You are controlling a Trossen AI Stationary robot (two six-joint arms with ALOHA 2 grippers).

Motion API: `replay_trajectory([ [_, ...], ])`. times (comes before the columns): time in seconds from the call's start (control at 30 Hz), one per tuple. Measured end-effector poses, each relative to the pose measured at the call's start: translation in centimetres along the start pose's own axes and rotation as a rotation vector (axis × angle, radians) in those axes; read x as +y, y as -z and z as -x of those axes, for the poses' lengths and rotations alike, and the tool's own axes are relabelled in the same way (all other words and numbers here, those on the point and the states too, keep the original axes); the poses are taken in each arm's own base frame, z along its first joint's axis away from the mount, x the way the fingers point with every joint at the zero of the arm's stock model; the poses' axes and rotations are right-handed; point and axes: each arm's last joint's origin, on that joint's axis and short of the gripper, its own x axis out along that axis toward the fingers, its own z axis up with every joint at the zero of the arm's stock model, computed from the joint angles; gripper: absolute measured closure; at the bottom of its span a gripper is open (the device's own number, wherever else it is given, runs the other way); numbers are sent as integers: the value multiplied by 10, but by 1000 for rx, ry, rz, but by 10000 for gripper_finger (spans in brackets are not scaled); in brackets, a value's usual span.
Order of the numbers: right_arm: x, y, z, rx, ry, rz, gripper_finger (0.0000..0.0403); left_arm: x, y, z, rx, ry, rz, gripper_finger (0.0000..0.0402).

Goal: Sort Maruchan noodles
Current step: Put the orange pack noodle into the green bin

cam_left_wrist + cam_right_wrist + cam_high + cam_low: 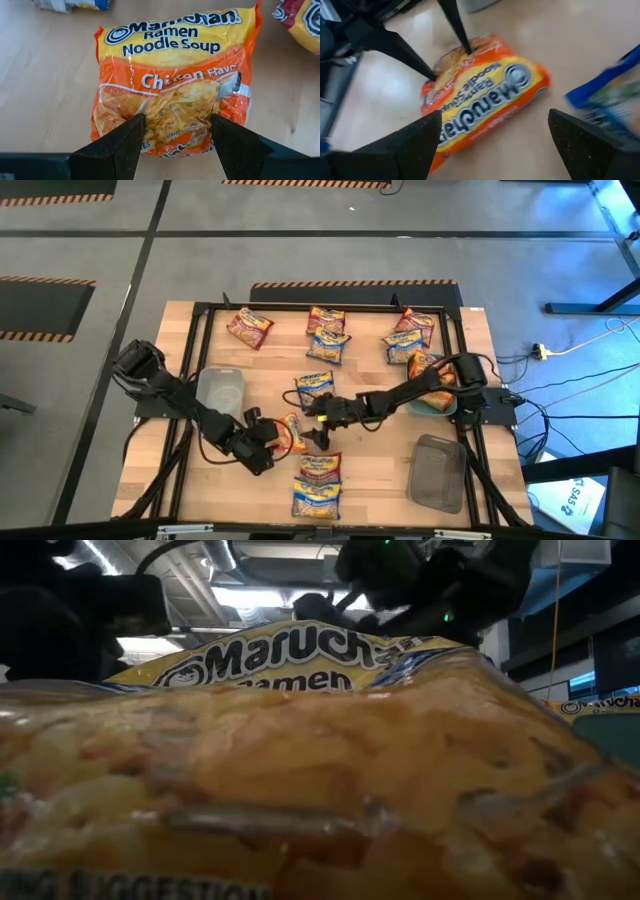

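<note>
Nearest the low camera I see a blue-and-yellow packet [320, 770] filling the view at the table's front edge. On my left wrist feed, the left gripper [177, 135] has its fingers pressed on either side of the orange chicken packet [175, 85], which is held tilted above the wooden table [45, 90] near centre; I read this as a grasp. The right gripper [492, 145] stands fully released, just beside that same packet, and I see other packets [325, 330] spread along the far side.
</note>
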Motion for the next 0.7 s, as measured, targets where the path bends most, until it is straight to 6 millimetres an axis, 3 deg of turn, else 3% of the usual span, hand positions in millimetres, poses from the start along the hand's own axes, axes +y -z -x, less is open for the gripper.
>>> replay_trajectory([
  [0.17,-5,4,-17,64,-11,-115,54,2,14,-2,-46,-9,-23,176],
  [0.43,0,-9,-41,124,6,-198,54,-2,23,0,-126,-16,-42,176],
  [0.7,2,-15,-45,141,-33,-236,54,-3,23,1,-158,-22,-47,176],
])
